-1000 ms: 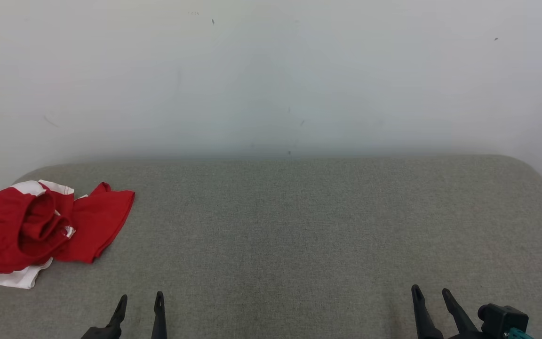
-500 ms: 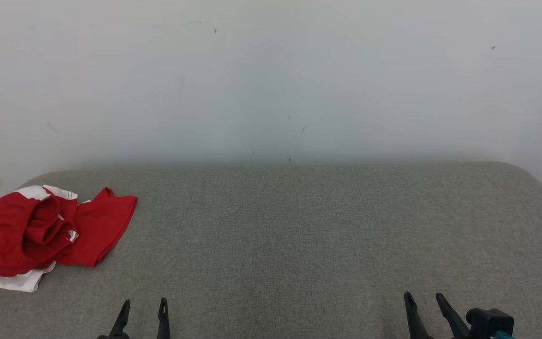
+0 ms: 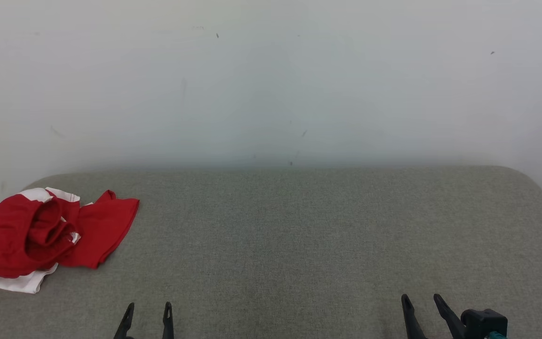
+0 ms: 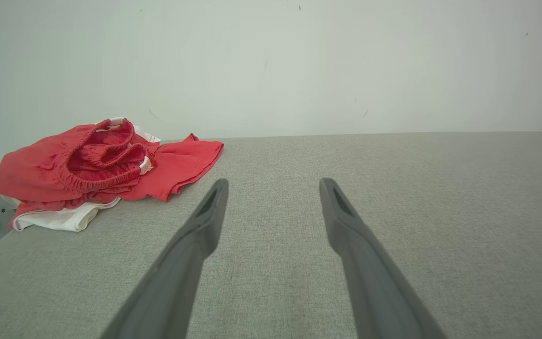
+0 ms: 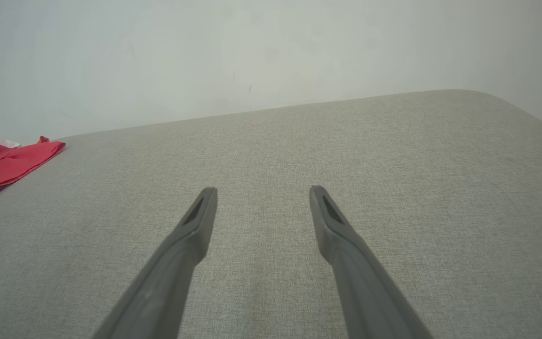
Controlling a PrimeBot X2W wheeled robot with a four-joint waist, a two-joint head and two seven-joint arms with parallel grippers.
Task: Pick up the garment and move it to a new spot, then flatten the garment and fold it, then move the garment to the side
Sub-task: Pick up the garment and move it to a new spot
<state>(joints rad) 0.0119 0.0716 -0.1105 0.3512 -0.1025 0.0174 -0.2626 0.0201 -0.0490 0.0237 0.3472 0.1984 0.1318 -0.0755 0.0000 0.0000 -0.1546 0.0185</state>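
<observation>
Well ahead and left of the left hand (image 3: 149,305), on the tabletop (image 3: 299,235): crumpled garment (image 3: 40,235), untouched. Spread apart and empty, both that hand and the right hand (image 3: 420,297). Sits slightly lower in head view than a second back, probably camera tilt. Means pickup not begun.

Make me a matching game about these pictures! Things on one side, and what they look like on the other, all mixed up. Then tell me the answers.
Things:
1. garment
2. table
3. wall
4. left pincer

Looks:
A. grey
B. open, holding nothing
C. red and white, crumpled
D. whitish, behind the table

Pairs: 1-C, 2-A, 3-D, 4-B
</observation>
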